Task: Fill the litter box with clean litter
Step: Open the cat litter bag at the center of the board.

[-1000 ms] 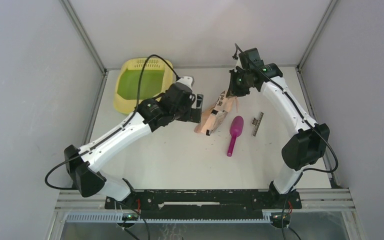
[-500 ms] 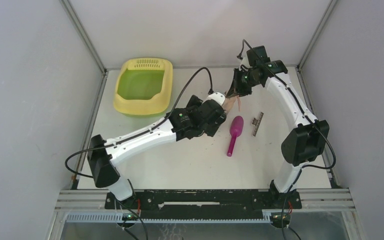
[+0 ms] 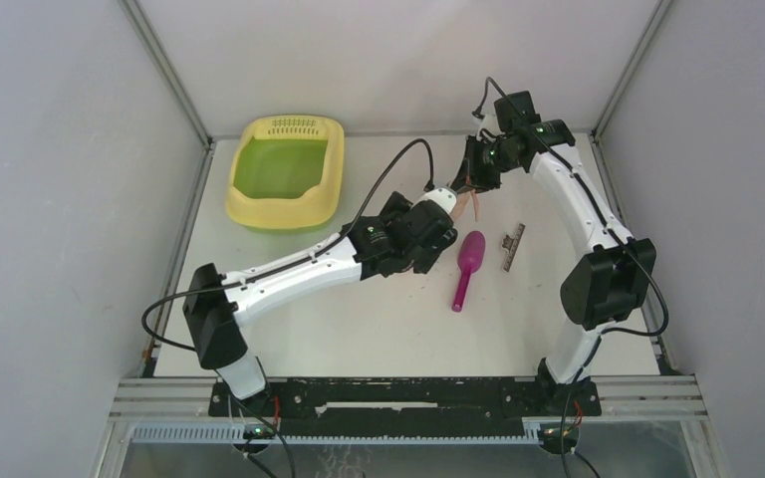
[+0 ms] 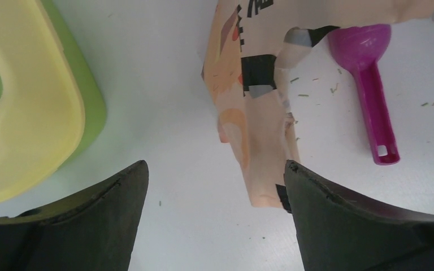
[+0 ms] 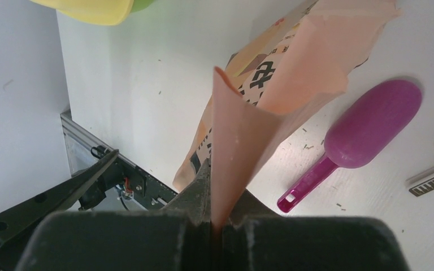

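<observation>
Setting: robot lab test cell. White tabletop (image 3: 359, 329) boxed in by plain grey panels (image 3: 50, 199) on aluminium posts (image 3: 164, 70). Left arm (image 3: 289, 269) and right arm (image 3: 578, 209) bolted to a black rail (image 3: 408, 393) at the near edge. Slotted cable duct (image 3: 329, 433) runs just in front of the rail.

White arm links (image 3: 289, 269), black joints (image 3: 608, 284), black cables (image 3: 388, 179), green lights (image 3: 536, 127).
</observation>
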Motion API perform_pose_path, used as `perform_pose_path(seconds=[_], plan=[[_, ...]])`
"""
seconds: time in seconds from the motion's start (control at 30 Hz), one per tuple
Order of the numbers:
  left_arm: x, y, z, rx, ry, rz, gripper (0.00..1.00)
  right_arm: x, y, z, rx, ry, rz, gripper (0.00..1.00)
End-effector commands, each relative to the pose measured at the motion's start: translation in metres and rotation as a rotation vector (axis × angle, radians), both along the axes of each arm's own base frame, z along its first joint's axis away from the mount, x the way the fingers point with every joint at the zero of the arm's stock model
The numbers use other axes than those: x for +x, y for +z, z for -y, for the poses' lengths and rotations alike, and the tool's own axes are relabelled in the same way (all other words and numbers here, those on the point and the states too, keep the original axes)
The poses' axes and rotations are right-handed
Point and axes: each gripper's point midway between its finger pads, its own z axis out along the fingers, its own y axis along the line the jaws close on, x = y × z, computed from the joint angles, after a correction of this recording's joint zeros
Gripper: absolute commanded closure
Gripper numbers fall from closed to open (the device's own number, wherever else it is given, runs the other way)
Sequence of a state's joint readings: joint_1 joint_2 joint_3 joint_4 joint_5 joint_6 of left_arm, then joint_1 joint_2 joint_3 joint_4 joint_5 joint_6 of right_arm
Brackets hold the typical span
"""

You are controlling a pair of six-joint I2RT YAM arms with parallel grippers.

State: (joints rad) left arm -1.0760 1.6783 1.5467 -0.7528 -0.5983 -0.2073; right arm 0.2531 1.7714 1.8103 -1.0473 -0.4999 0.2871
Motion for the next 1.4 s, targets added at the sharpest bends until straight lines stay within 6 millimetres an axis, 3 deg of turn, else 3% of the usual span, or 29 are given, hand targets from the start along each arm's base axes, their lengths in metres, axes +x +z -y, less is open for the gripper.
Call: perform_pose_path(seconds=[0.0, 0.33, 0.63, 0.93, 1.17, 1.37], plan=[[0.003, 0.024, 0.028, -0.132, -0.045, 0.021, 0.05, -0.001, 0.018, -0.007, 0.063, 0.018, 0.028, 1.00], [0.001, 0.011, 0.036, -0.145, -0.055, -0.012, 0.06, -0.001, 0.021, -0.006, 0.078, 0.021, 0.038, 1.00], [0.001, 0.004, 0.036, -0.142, -0.052, -0.022, 0.25, -0.002, 0.020, -0.005, 0.091, 0.021, 0.033, 1.00], [0.001, 0.009, 0.028, -0.140, -0.040, -0.007, 0.18, -0.002, 0.019, -0.005, 0.102, 0.022, 0.035, 1.00], [0.002, 0.006, 0.026, -0.129, -0.032, -0.006, 0.29, -0.002, 0.019, -0.005, 0.101, 0.022, 0.036, 1.00], [0.005, 0.003, 0.022, -0.120, -0.021, -0.004, 0.32, -0.003, 0.020, -0.005, 0.104, 0.022, 0.039, 1.00]])
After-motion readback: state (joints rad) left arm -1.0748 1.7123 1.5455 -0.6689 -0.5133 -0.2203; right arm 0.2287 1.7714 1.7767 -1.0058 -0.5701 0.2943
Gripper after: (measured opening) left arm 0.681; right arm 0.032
